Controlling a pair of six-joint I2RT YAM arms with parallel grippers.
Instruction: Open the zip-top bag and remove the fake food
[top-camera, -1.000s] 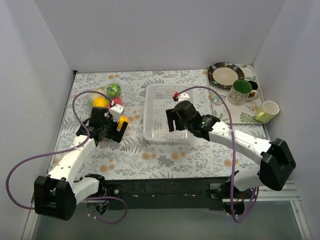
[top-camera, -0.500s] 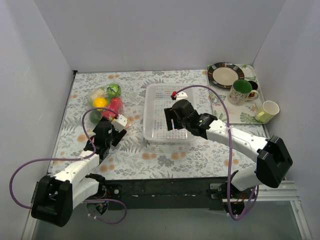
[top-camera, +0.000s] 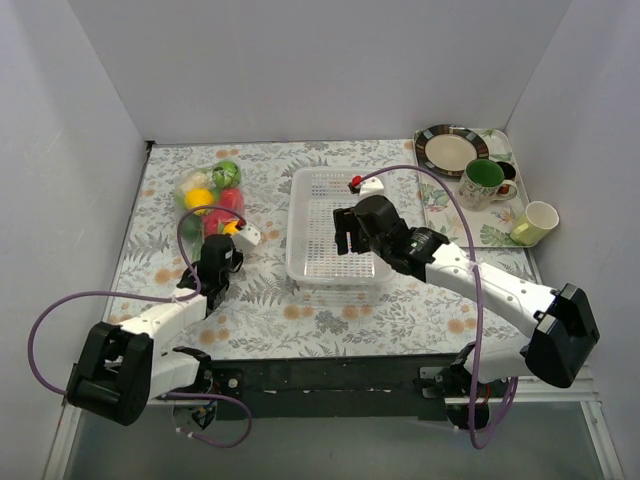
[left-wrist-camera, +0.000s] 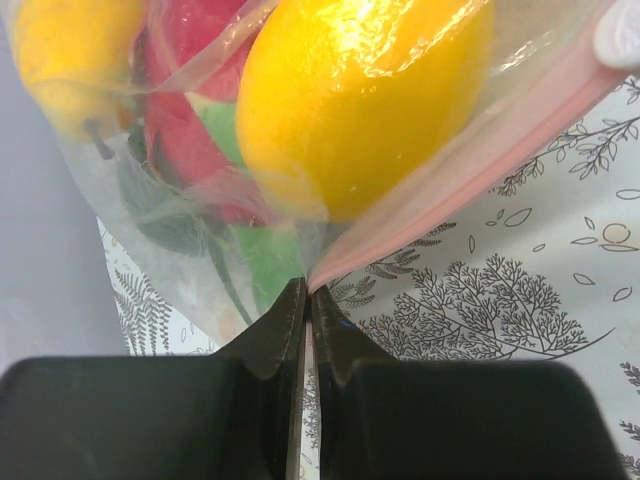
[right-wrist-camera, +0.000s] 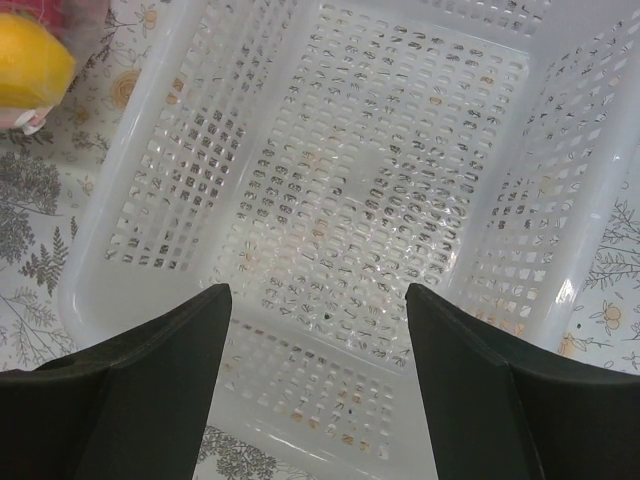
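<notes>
The clear zip-top bag (top-camera: 208, 194) lies at the table's left rear, its pink-red zip strip (left-wrist-camera: 470, 160) running along the near edge. Fake food shows through the plastic: a yellow lemon (left-wrist-camera: 360, 90), red pieces (top-camera: 232, 200) and a green one (top-camera: 226, 172). My left gripper (left-wrist-camera: 307, 290) is shut on the bag's corner, with the end of the zip strip pinched between the jaws; from above the left gripper (top-camera: 228, 238) sits just near of the bag. My right gripper (right-wrist-camera: 318, 300) hangs open over the white perforated basket (right-wrist-camera: 560, 230), nothing between its fingers.
The white basket (top-camera: 298, 268) stands mid-table, right of the bag. A floral tray (top-camera: 490, 232) at the back right carries a plate (top-camera: 451, 150), a green mug (top-camera: 481, 182) and a pale yellow cup (top-camera: 536, 222). Grey walls close in the left, back and right.
My left gripper came down at the near side of the bag and shut on the bag's zip corner. The right gripper stayed open over the basket.
</notes>
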